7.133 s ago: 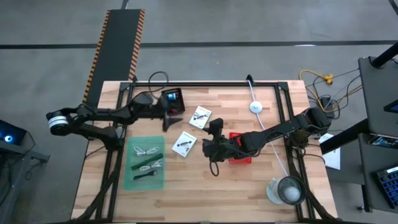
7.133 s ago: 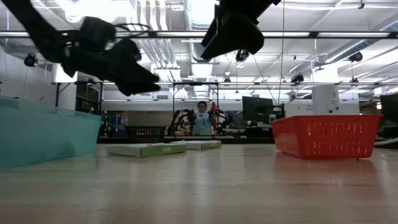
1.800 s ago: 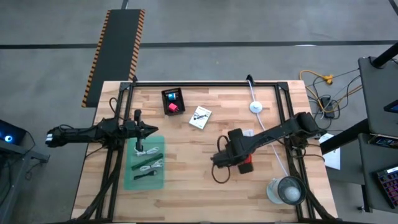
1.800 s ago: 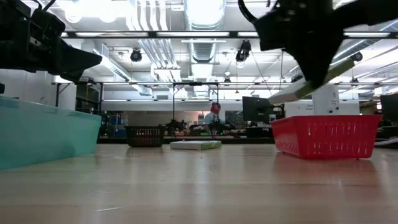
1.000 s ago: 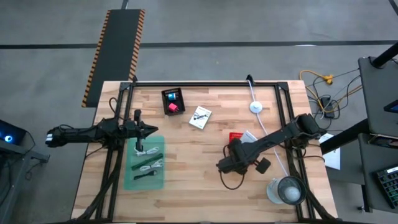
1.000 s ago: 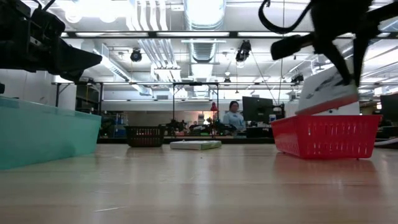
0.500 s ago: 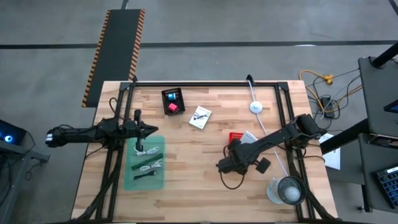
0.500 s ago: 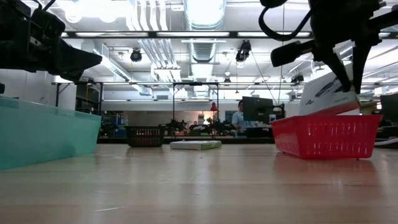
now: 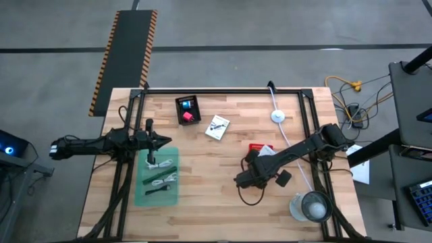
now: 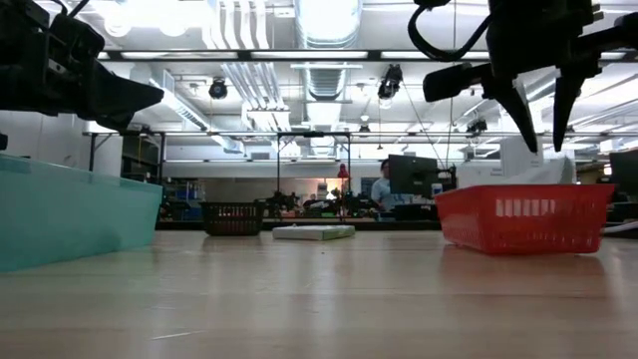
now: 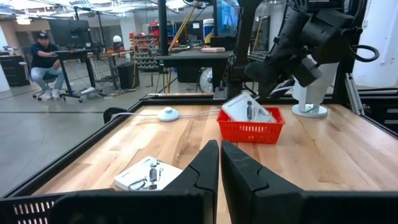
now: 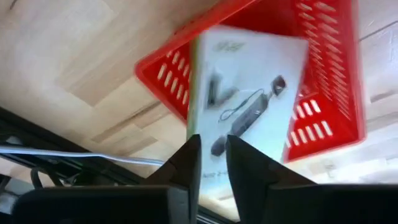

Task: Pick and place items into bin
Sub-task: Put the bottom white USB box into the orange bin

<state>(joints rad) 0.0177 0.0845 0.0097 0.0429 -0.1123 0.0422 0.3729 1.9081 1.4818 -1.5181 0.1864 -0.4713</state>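
One white packet [image 12: 249, 106] sits in red bin [image 11: 250, 128], right gripper [image 10: 538, 110] jaws apart above; second packet [image 9: 217, 126] left on table [image 9: 209, 202], left gripper [image 11: 219, 163] jaws together.

Right gripper [image 10: 538, 115] at 1–2 o'clock, fingers spread, hanging above red basket [image 10: 523, 217]. White packet [image 10: 533, 165] rests in basket, top edge above rim. Second packet [image 10: 314, 232] flat on table, centre. Teal bin [image 10: 75, 221] at 9 o'clock; left arm [image 10: 60, 65] above it.
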